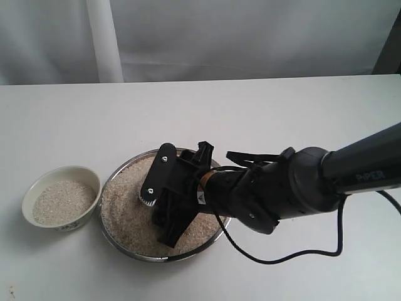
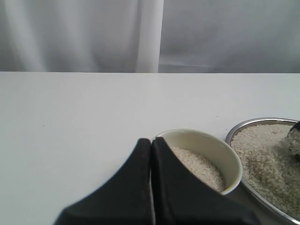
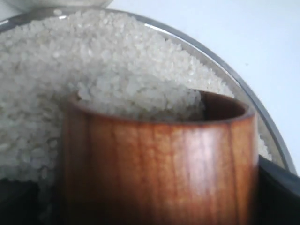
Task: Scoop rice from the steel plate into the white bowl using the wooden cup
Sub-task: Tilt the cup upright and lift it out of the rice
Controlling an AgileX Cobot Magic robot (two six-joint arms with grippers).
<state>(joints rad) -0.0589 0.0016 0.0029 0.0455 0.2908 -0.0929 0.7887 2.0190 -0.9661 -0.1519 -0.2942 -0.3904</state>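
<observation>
The steel plate (image 1: pixel 135 253) sits at the table's centre front, filled with rice (image 1: pixel 125 204). My right gripper (image 1: pixel 160 216) reaches down into it and is shut on the wooden cup (image 3: pixel 159 159). The cup stands low in the rice (image 3: pixel 93 56) near the middle of the plate, with grains heaped to its brim. In the exterior view the gripper hides the cup. The white bowl (image 1: pixel 28 204) stands left of the plate, about half full of rice (image 1: pixel 62 200). My left gripper (image 2: pixel 151 140) is shut and empty, away from the bowl (image 2: pixel 229 159); the exterior view does not show it.
The right arm (image 1: pixel 313 179) stretches in from the right, with a black cable (image 1: pixel 294 254) looping onto the table below it. A white curtain (image 1: pixel 103 37) hangs behind the table's far edge. The plate rim (image 2: pixel 253 123) lies close beside the bowl.
</observation>
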